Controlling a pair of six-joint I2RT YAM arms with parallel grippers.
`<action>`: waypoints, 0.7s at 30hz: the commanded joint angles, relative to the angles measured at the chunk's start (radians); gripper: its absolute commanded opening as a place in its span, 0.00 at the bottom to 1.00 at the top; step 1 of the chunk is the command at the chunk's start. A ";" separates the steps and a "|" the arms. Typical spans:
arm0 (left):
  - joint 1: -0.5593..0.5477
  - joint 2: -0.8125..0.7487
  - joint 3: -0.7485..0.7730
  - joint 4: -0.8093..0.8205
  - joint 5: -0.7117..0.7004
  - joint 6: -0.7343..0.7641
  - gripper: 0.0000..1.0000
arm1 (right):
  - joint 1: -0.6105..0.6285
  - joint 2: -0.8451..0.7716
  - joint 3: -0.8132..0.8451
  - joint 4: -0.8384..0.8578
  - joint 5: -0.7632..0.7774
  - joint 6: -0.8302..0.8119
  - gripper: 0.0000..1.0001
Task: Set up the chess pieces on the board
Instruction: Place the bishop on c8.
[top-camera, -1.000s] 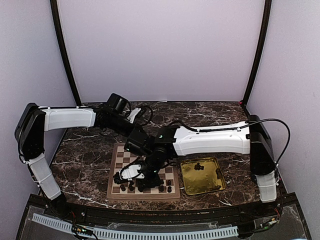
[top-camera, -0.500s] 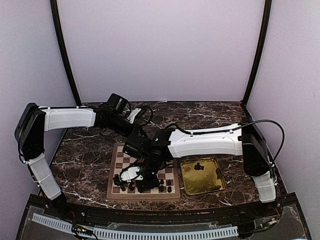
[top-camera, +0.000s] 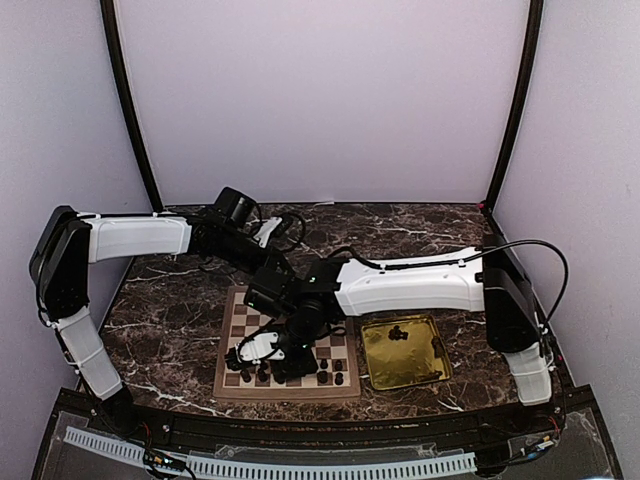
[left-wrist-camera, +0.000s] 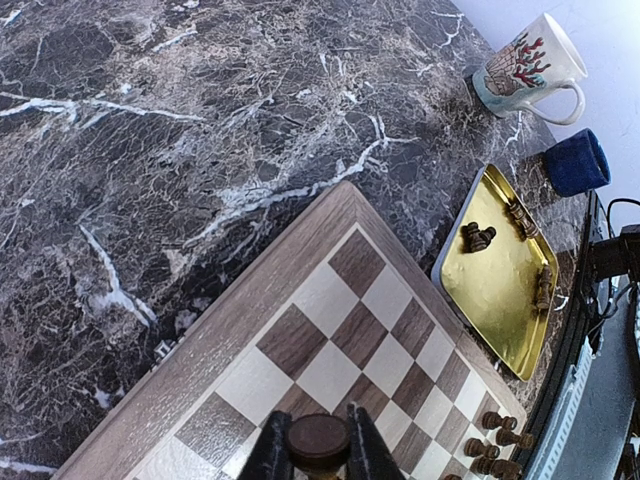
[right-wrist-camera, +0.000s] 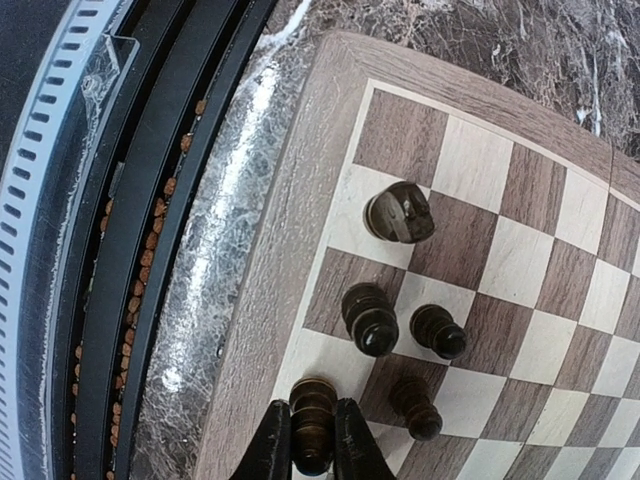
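Note:
The board (top-camera: 240, 318) lies at the table's near middle. In the left wrist view my left gripper (left-wrist-camera: 318, 450) is shut on a round-topped dark chess piece (left-wrist-camera: 318, 438) above the board's (left-wrist-camera: 330, 300) far rows. In the top view this gripper (top-camera: 270, 292) is partly covered by the right arm. My right gripper (right-wrist-camera: 312, 450) is shut on another dark piece (right-wrist-camera: 312, 415), upright at the board's (right-wrist-camera: 300, 230) near left edge. Next to it stand more chess pieces (right-wrist-camera: 368, 318), and a knight (right-wrist-camera: 398, 213). From above, the right gripper (top-camera: 243, 356) is low over the near left squares.
A gold tray (top-camera: 420, 368) with a few loose pieces (left-wrist-camera: 478, 237) sits right of the board. A painted mug (left-wrist-camera: 520, 70) and a blue object (left-wrist-camera: 578, 160) stand beyond the tray. The black front rail (right-wrist-camera: 130, 250) runs close to the board's near edge.
The right arm has shifted a little to the left and lower over the near left squares, still holding its piece. The left arm has not moved.

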 joint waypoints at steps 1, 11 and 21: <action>0.001 -0.003 0.030 -0.026 0.019 -0.003 0.15 | 0.009 -0.059 -0.049 0.024 0.023 -0.011 0.13; 0.001 0.003 0.034 -0.029 0.032 -0.006 0.14 | 0.008 -0.166 -0.192 0.059 0.052 -0.007 0.13; 0.001 0.004 0.036 -0.034 0.037 -0.006 0.14 | 0.008 -0.159 -0.227 0.072 0.064 -0.009 0.14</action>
